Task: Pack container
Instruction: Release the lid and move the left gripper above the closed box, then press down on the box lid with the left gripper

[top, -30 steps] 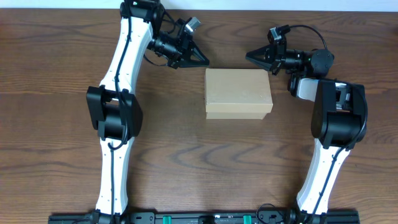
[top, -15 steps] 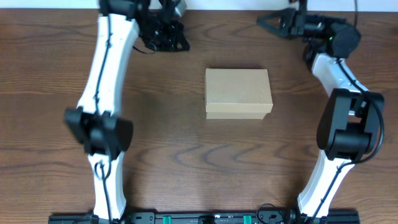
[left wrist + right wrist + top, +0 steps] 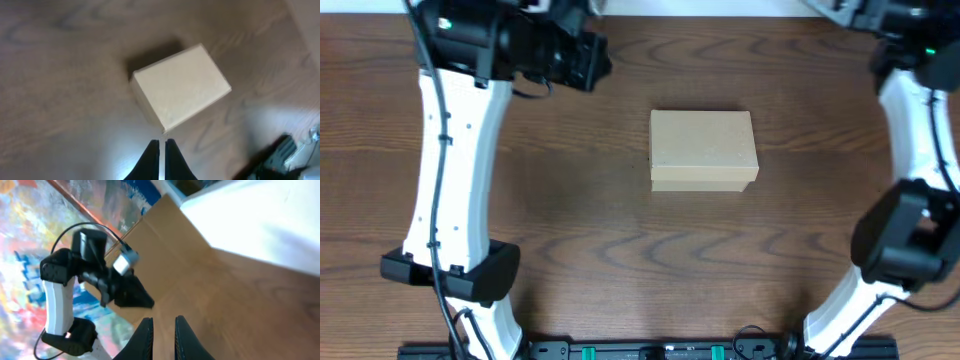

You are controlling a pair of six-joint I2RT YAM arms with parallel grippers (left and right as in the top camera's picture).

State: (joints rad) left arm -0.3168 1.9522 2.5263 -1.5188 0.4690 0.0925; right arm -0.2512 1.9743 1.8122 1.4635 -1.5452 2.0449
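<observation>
Left arm (image 3: pixel 450 180) runs up the left side of the overhead frame. It sits high and close to the camera, its dark wrist at upper left, so the fingertips can't be picked out there. The left wrist view settles it: left gripper (image 3: pixel 161 146) at bottom centre, fingers pressed together, holding nothing, aimed down at the box (image 3: pixel 703 148) from well above.

The box lies flat at centre frame on the table (image 3: pixel 590 230), lid down and apart from both arms. Likely it is put midway so either arm can reach it. Its inside is hidden, and there is nothing to pack anywhere in view, so I can't judge whether it is full or empty.

Right arm (image 3: pixel 920 130) climbs the right edge, its hand cut off at the top right corner. In its wrist view, right gripper (image 3: pixel 162 325) has fingers slightly apart and nothing between them. It faces across the table towards the left arm, not the box. The backdrop there is a colourful blur. A dark shape at lower right of the left wrist view is unreadable.
</observation>
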